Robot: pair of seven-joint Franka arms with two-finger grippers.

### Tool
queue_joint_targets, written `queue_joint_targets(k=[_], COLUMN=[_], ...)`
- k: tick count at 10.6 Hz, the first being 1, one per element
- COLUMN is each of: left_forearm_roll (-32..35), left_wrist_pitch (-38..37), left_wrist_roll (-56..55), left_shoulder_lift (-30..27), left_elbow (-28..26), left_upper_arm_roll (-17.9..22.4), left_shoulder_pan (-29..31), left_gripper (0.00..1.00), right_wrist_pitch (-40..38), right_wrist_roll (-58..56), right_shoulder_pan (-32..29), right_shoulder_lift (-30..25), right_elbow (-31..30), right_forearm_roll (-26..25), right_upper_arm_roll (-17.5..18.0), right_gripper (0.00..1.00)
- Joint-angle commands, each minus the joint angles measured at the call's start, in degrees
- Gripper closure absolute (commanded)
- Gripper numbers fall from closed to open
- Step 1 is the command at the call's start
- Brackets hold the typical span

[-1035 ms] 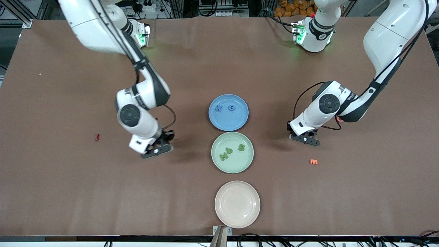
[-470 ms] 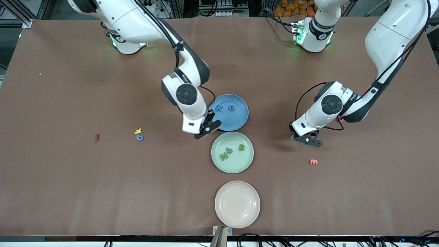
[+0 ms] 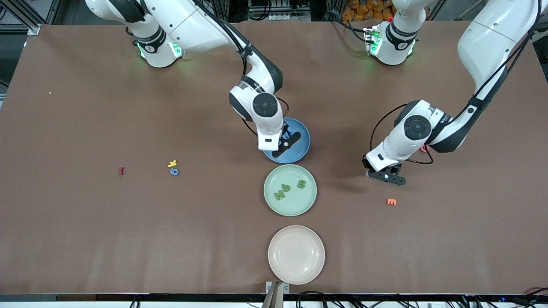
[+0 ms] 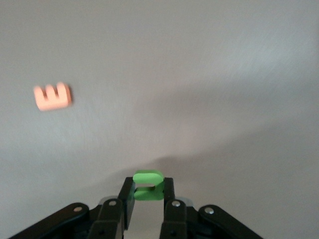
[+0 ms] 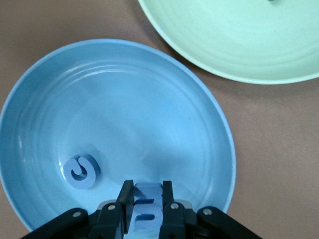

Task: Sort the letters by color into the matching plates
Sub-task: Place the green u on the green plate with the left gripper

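Right gripper [image 5: 145, 199] pinches a blue letter [image 5: 144, 209] over your blue plate [image 3: 302, 147]; left gripper [image 4: 148, 196] pinches a green letter [image 4: 148, 185]. Release high and it may bounce out.

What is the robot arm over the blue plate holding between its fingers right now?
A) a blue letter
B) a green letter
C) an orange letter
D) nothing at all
A: the right wrist view shows the right gripper shut on a blue letter above the blue plate, where another blue letter already lies.
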Motion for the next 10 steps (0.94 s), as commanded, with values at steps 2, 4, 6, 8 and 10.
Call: queue_joint_targets(k=[2,4,6,8,10], left_forearm_roll=[-6.5,-10.3,-10.2,-10.4,-12.2], left_wrist_pitch=[-0.6,-0.8,-6.4,-10.7,-10.7], left_wrist_roll=[-1.0,-3.8,-5.4,-7.7,-8.7], left_shoulder_lift=[-0.6,0.3,3.7,5.2,6.5], left_elbow=[9.3,14.0,21.3,27.6,29.8], left_upper_arm_roll=[-2.4,-2.1,-1.2,5.8,12.8], left_shoulder_pan=[-4.0,-8.5,-14.4,-24.6,-32.0], left_gripper=[1.00,1.00,1.00,1.00,1.00], right_wrist_pitch=[-1.0,-3.9,-7.8,-10.8,-11.1], right_wrist_roll=[0.7,-1.7,-7.3,-11.0,-18.0], right_shoulder_pan=[-1.2,-3.2,-7.3,-12.8,-18.4], right_shoulder_lift=[0.3,-1.1,-3.6,-5.5,-6.4], right_elbow=[2.7,2.8,2.7,2.1,1.3], right_forearm_roll=[-0.2,-0.4,-0.4,-1.2,-1.3], right_upper_arm_roll=[0.2,0.1,-0.2,-0.3,-0.3], right_gripper=[0.00,0.00,0.00,0.00,0.00])
